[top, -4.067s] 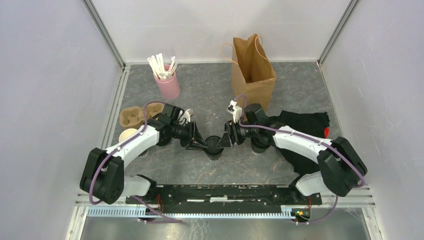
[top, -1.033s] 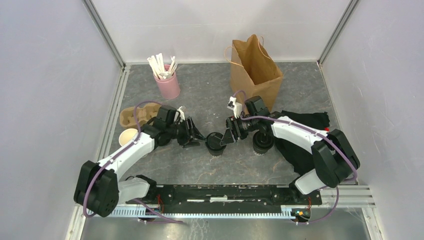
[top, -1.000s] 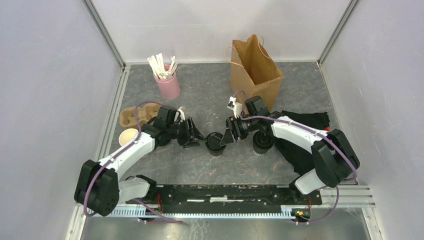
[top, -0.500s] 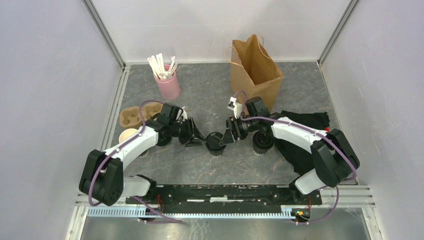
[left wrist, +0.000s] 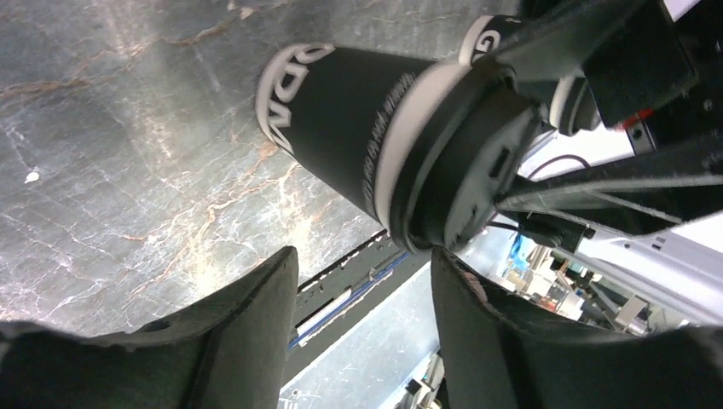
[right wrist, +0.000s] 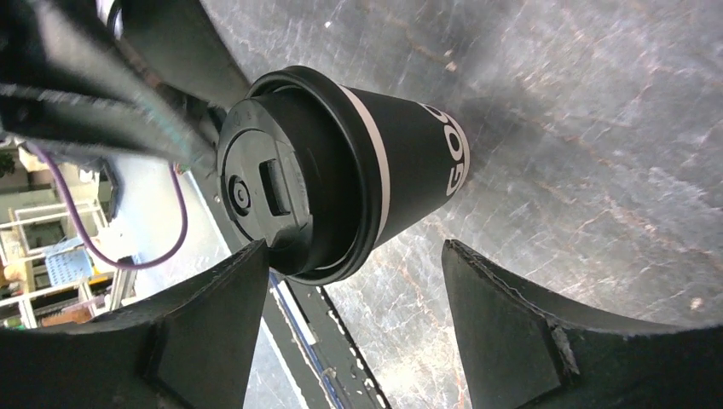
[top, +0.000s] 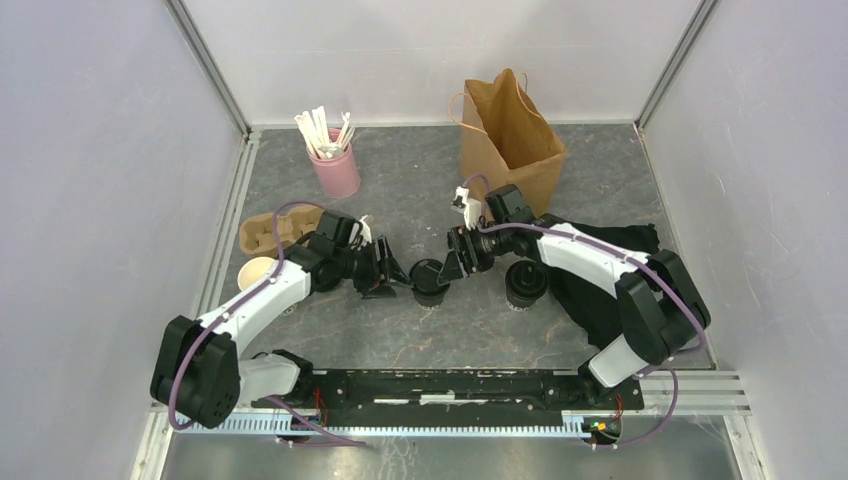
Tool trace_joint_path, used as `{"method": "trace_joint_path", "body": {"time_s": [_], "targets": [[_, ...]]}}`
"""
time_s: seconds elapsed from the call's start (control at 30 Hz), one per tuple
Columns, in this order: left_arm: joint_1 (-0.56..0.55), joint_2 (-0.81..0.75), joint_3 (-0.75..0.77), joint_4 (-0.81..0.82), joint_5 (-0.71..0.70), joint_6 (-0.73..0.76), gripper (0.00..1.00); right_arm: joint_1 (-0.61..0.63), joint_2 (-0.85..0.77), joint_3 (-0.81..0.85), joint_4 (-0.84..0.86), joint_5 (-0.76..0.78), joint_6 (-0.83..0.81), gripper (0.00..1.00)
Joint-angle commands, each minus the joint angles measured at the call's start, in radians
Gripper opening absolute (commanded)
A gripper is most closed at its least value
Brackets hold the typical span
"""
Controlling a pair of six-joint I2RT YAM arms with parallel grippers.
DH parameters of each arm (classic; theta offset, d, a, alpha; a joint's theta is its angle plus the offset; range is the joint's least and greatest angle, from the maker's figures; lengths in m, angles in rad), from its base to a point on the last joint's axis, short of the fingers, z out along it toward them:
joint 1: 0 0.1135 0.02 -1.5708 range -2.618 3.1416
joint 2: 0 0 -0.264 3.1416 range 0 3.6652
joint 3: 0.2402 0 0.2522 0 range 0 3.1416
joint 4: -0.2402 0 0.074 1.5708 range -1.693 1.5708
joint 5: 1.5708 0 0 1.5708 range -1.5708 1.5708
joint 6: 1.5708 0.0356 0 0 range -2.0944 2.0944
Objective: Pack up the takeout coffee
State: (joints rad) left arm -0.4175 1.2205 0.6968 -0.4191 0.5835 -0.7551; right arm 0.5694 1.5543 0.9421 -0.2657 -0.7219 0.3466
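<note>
A lidded takeout coffee cup stands upright on the table between my two grippers. It is dark with a white band and a black lid. My left gripper is open just to its left, and the cup lies beyond its fingertips. My right gripper is open on the cup's right, with the lid rim close to one finger. Neither gripper holds the cup. A second lidded cup stands further right. An open cup with a cream inside sits at the left.
A brown paper bag stands open at the back. A cardboard cup carrier and a pink cup of white sticks are at the left. A black cloth lies under my right arm.
My left gripper narrowed, then opened again beside the cup. My right gripper opened a little wider and shifted slightly back. The cup has stayed in place.
</note>
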Motion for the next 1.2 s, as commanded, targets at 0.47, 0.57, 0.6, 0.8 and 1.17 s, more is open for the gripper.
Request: {"method": "trace_joint_path", "body": {"time_s": [0.47, 0.57, 0.6, 0.8, 1.17], "targets": [[-0.006, 0.264, 0.373, -0.075, -0.068, 0.213, 0.79, 0.002, 0.01, 0.096, -0.022, 0.044, 0.079, 0.76], [-0.009, 0.301, 0.388, -0.098, -0.059, 0.227, 0.73, 0.009, 0.015, 0.076, 0.012, 0.049, 0.101, 0.68], [-0.013, 0.299, 0.379, -0.093, -0.055, 0.223, 0.7, 0.011, 0.021, 0.076, 0.013, 0.053, 0.098, 0.66], [-0.035, 0.2, 0.256, -0.047, -0.054, 0.133, 0.53, 0.012, 0.064, 0.121, -0.02, 0.072, 0.046, 0.55], [-0.046, -0.002, 0.135, -0.045, -0.006, 0.034, 0.65, 0.017, 0.083, 0.212, -0.142, 0.049, -0.078, 0.74]]}}
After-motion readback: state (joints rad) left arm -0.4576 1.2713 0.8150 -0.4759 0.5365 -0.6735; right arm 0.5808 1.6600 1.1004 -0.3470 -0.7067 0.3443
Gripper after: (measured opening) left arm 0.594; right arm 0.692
